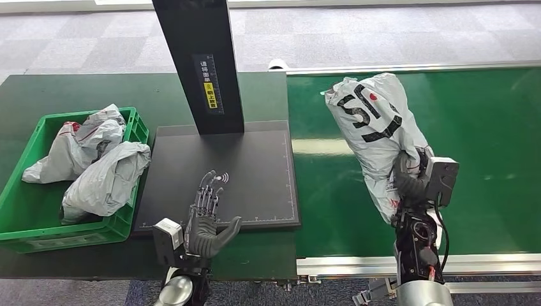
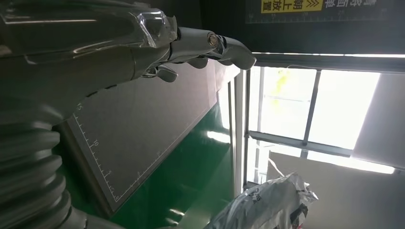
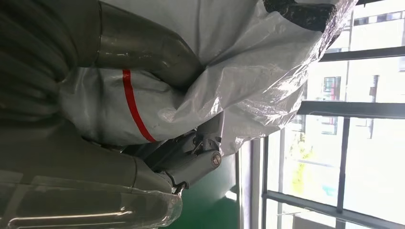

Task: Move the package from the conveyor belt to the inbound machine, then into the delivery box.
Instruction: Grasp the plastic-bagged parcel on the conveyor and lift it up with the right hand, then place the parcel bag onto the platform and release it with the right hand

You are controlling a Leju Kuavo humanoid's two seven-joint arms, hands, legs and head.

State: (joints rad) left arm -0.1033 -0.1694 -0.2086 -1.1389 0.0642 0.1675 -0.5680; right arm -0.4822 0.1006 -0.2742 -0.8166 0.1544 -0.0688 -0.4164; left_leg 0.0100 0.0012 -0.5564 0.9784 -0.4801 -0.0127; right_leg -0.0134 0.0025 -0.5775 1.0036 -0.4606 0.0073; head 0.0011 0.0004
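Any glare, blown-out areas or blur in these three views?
Head view: sharp, with a pale glare band on the conveyor belt beside the package. Left wrist view: windows overexposed, left robot hand soft and close. Right wrist view: bright windows, right robot hand dark against them.

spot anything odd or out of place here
Nothing stands out. The right robot hand grips a crumpled package over the belt; the left robot hand is open over the scanner plate; two bags lie in the crate.

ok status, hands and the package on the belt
Right hand grips the package over the conveyor belt. Left hand open over the scanner plate. Green crate holds two bags.
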